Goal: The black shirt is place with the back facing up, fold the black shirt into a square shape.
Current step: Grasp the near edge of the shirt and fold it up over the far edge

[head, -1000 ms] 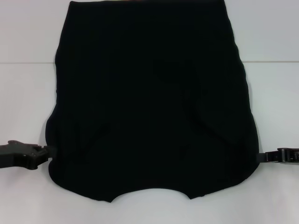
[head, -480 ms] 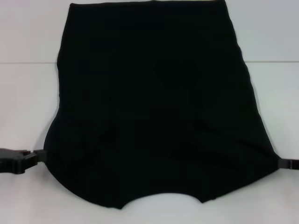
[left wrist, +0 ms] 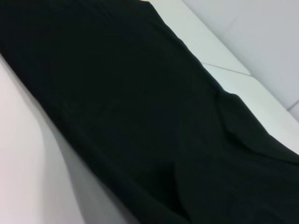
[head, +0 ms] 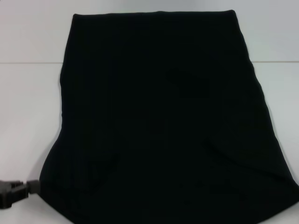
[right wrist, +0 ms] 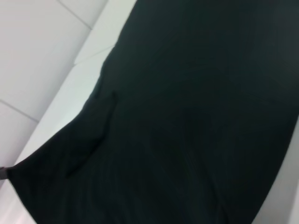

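**Near edge of the shirt lifted toward the camera: fold underway**

Between the two grippers, the large soft black fabric T-shirt (head: 159,121) now hangs stretched as a broad sheet, plain side toward you, its far hem lying flat on the white surface (head: 28,93). A second ago its near edge, with the curved neck cut-out, sat lower and well inside the head view; half a second ago it had risen and spread; now that edge has run out of the bottom of the picture and the cloth fills most of it. You are watching the near end being raised and carried.

The left gripper (head: 32,186) shows only as a dark tip touching the shirt's left corner. Its jaws look pinched on that corner, since the cloth draws to a point there. The right gripper has slipped out of the head view altogether; in the right wrist view a small dark tip at the cloth's stretched corner is the left gripper's, so you cannot tell how the right one's jaws stand.

My reading: the lift is done evenly, the fabric taut between the jaws without a sagging middle. What follows likely calls for carrying the held edge over toward the far hem. Watch for a corner slipping free.
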{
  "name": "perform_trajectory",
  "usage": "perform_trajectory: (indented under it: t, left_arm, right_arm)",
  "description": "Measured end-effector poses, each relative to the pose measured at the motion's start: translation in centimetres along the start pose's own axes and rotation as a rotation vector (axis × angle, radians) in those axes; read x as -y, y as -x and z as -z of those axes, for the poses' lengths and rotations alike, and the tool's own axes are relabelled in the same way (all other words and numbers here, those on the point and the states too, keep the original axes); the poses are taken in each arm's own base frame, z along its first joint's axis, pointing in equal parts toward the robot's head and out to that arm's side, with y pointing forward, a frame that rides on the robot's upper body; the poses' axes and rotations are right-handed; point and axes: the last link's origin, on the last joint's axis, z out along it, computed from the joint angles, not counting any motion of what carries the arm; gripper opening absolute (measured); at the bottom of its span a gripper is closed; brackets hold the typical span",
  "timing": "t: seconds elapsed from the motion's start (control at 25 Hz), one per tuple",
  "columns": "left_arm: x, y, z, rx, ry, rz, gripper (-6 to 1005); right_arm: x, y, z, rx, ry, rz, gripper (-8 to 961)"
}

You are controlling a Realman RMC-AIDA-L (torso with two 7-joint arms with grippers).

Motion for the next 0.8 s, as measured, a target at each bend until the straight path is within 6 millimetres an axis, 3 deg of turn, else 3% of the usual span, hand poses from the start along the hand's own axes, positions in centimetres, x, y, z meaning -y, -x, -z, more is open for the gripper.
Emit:
perform_trajectory:
  t: [0.28, 0.44, 0.56, 0.8]
  left_arm:
    - [-1.5, 2.1, 1.1, 0.043, 0.074, 0.022, 52]
    - [-1.7, 2.2, 1.1, 0.034, 0.086, 0.024, 52]
    - [-1.5, 1.1, 0.6, 0.022, 0.097, 0.007, 52]
    - [-0.4, -4.0, -2.4, -0.045, 0.109, -0.052, 53]
  right_arm:
    - [-0.7, -3.0, 1.7, -0.031, 0.052, 0.012, 43]
    - [-0.8, -3.3, 2.2, -0.019, 0.051, 0.017, 42]
    - [-0.8, -1.9, 1.8, 0.007, 0.051, 0.042, 42]
    - [-1.1, 2.8, -0.9, 0.126, 0.059, 0.144, 43]
